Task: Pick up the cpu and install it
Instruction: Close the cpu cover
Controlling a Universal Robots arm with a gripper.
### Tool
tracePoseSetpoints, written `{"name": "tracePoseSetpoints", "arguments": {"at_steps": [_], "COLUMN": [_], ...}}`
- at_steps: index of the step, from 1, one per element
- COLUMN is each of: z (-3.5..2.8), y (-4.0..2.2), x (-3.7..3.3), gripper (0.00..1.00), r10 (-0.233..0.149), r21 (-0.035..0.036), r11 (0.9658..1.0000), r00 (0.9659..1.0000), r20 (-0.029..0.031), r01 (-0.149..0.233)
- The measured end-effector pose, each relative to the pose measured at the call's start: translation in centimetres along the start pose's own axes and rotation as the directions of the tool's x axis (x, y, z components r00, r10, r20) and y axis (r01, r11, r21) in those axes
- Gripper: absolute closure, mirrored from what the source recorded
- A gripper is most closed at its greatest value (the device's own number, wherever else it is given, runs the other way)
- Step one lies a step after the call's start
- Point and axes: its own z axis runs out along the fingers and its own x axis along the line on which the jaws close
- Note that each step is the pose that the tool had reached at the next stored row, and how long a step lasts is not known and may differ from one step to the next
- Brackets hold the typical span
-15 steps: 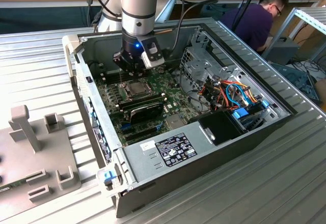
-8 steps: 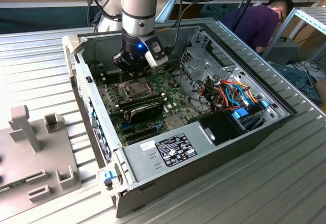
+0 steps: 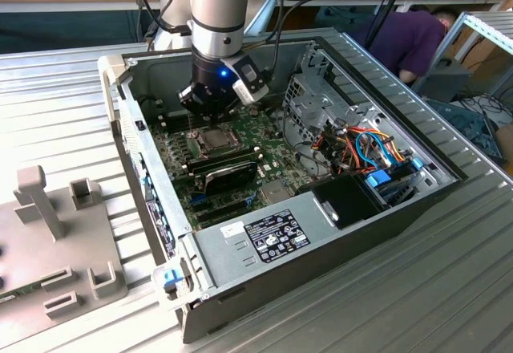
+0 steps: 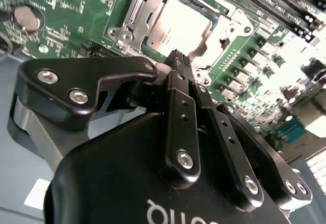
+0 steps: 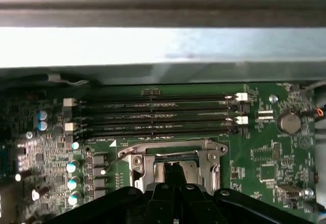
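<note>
Claw [image 4: 178,57] body sits closest, black and bulky, its two fingers clenched together with nothing visible between them.

Seen in the exterior view, the arm [image 3: 216,8] stands vertical inside the open computer case [image 3: 304,289] on the ribbed counter [image 3: 417,305], with the wrist upright and the claw pointing down at the motherboard [image 3: 272,164]. Just beyond the claw's tips lies the cpu [image 4: 178,26], flat in its socket with the dull silvery top facing up. It is square, and its edges run parallel to the shiny socket frame [image 4: 133,10] around it. Whether the tips touch it cannot be told. Past the frame, in the first wrist view, the long memory slots [image 5: 153,114] run parallel to the frame's far edge.
</note>
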Motion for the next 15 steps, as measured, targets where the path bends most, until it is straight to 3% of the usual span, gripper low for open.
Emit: {"name": "tracePoseSetpoints", "arguments": {"at_steps": [3,4,7,11,15], "z": [0.00,0.04,0.06,0.06,0.10], "y": [0.00,0.00,0.00,0.00,-0.20], "x": [0.01,0.02,0.02,0.02,0.37], "gripper": [0.89,0.89,0.89,0.89,0.89], "r10": [-0.004,-0.003,-0.004,-0.004,-0.040], "r21": [0.0015,0.0013,0.0026,0.0028,0.0012], "r11": [1.0000,1.0000,1.0000,1.0000,0.9992], "r00": [1.0000,0.9999,0.9984,0.9983,0.9975], "r20": [-0.0007,-0.0116,-0.0571,-0.0577,-0.0584], "r01": [0.004,0.004,0.004,0.004,0.040]}}
